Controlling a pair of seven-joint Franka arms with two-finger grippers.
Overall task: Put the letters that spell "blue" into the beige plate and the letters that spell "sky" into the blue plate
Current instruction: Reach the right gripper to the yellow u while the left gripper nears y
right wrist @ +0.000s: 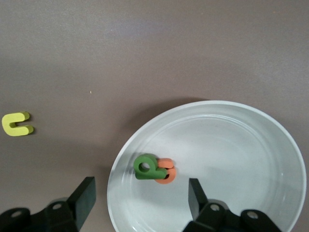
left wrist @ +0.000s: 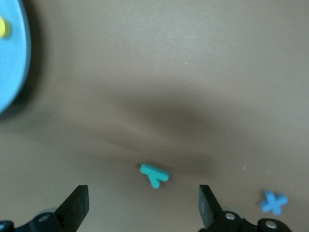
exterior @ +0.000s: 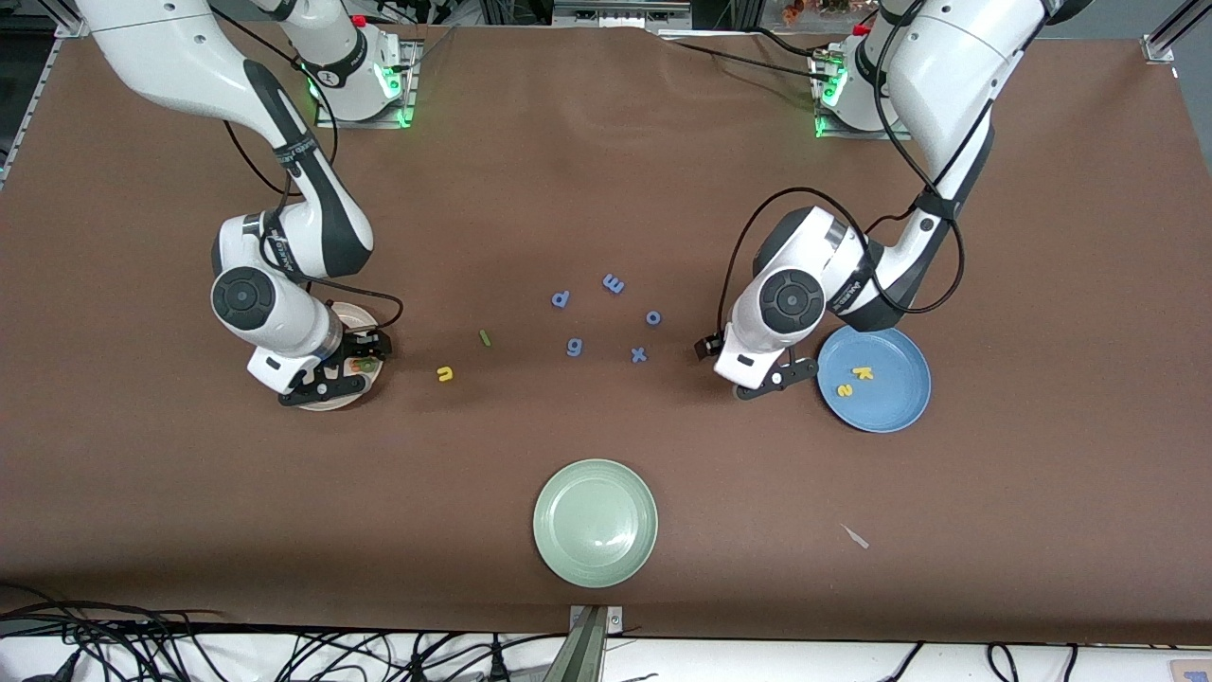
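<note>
Brown cloth covers the whole table [exterior: 606, 170], and my work on it is a little over half done. In the beige plate [right wrist: 270, 145], toward my right arm's end, the green b [right wrist: 145, 167] and the orange e [right wrist: 166, 171] lie touching. The yellow u [exterior: 445, 374] and the thin green l [exterior: 485, 337] are on the cloth beside that plate, at about its three o'clock in the front view. In the blue plate [exterior: 900, 398] lie the yellow k [exterior: 862, 373] and the yellow s [exterior: 844, 389]. The teal y [left wrist: 154, 175] is on the cloth just off that plate.

My right pincer [right wrist: 140, 198] hangs over the rim of the beige plate, fingers apart and empty. My left pincer [left wrist: 144, 205] points down over the teal y, spread wide and holding nothing; I judge that letter is its next pick.
</note>
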